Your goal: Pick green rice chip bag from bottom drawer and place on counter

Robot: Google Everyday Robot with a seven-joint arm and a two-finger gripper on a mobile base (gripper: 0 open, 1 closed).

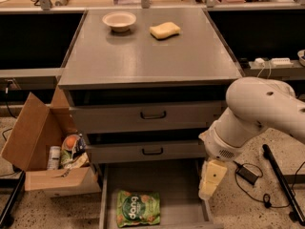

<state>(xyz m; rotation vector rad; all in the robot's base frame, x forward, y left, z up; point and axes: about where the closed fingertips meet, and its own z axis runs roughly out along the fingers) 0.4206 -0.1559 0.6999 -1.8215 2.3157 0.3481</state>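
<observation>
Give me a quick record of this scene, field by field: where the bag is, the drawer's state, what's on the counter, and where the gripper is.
bag: green rice chip bag lies flat on the drawer floor, left of middle
drawer: bottom drawer pulled open
counter: counter holds a bowl and a yellow sponge near its back edge; no bag on it
gripper: gripper hangs over the drawer's right side, apart from the bag
floor: open cardboard box left of the cabinet
</observation>
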